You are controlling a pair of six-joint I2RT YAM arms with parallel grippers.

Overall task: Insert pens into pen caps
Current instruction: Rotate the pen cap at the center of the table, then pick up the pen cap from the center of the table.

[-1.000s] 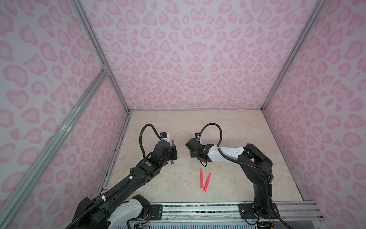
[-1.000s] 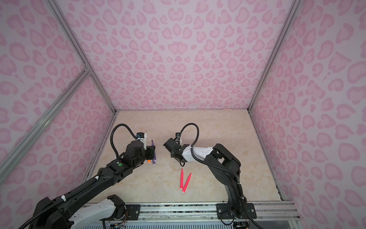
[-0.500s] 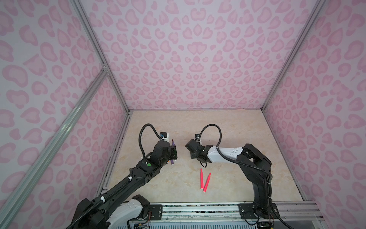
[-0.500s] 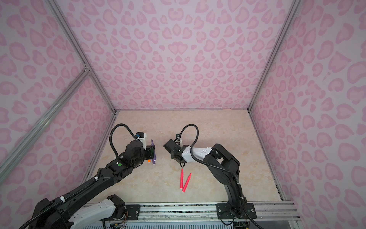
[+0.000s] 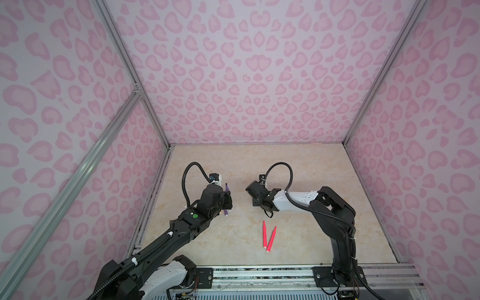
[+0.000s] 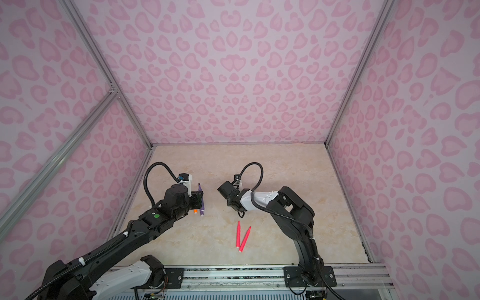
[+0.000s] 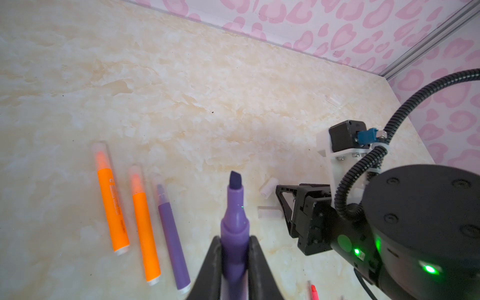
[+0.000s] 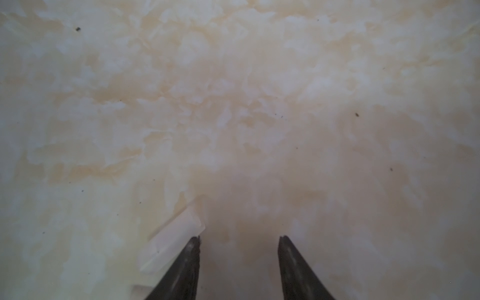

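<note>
Purple pen (image 7: 235,207), uncapped w/ dark chisel tip, sits clamped in left gripper (image 7: 233,245) above beige marbled table (image 7: 207,91). Just beside it on table: two orange pens (image 7: 111,202) and second purple pen (image 7: 171,233), all w/ clear caps on. On its other side, two loose clear caps (image 7: 267,188) lie near right gripper (image 8: 239,237), jaws apart w/ nothing btwn them. Two pink-red pens (image 5: 264,233) lie uncapped, farther off.

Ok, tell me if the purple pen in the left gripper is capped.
Uncapped: the purple pen shows a bare dark chisel tip beyond the fingers of the left gripper.
</note>
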